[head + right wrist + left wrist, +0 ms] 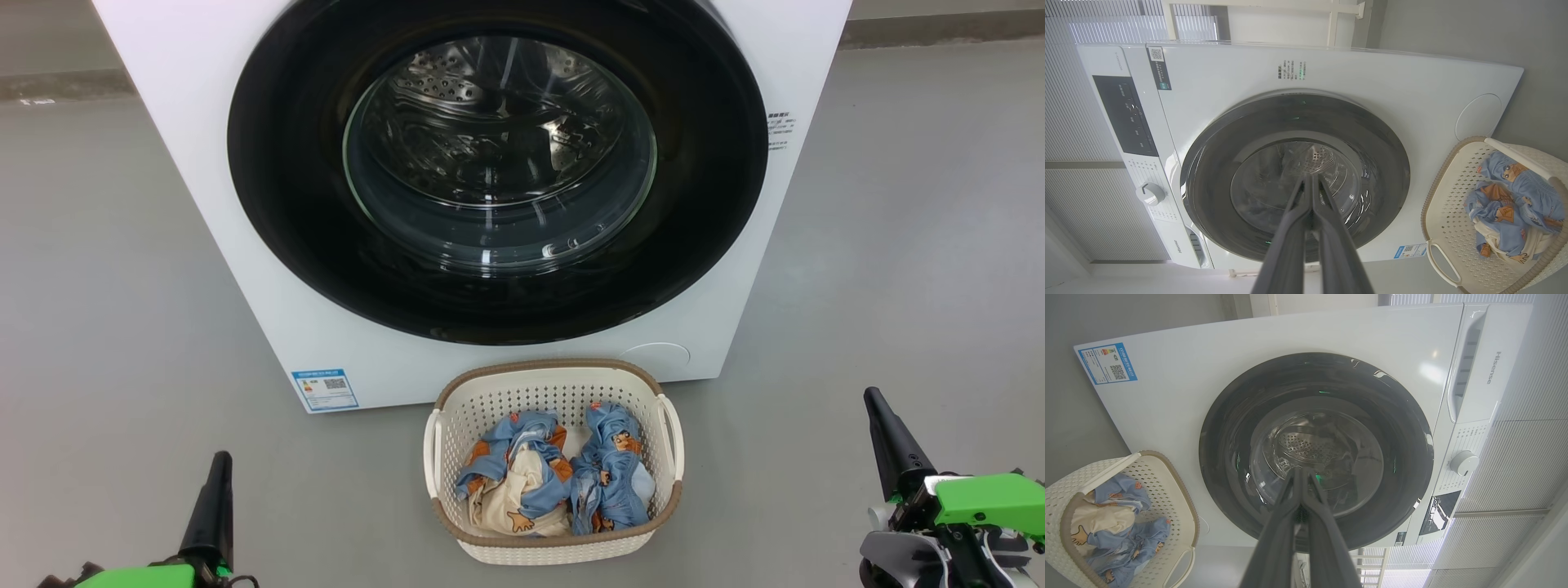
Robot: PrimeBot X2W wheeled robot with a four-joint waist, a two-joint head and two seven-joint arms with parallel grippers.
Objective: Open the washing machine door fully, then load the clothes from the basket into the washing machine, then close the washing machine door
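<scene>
The white washing machine (204, 163) stands ahead with its round, black-rimmed door (277, 188) closed flat against the front; the steel drum shows through the glass bowl. On the floor just in front sits the cream basket (445, 490), holding the clothes (555, 478), two bundles of blue bear-print fabric. My left gripper (219, 457) hovers low at the left of the basket, shut and empty. At the right of the basket my right gripper (875, 396) is also shut and empty. Both wrist views look along touching fingertips, left gripper (1301, 469) and right gripper (1311, 176), toward the door (1224, 428) (1208, 171).
Grey floor (106, 327) spreads on both sides of the machine and basket. The machine's control panel with a round knob (1464, 462) sits above the door. A ribbed pale wall (1094, 196) rises behind the machine.
</scene>
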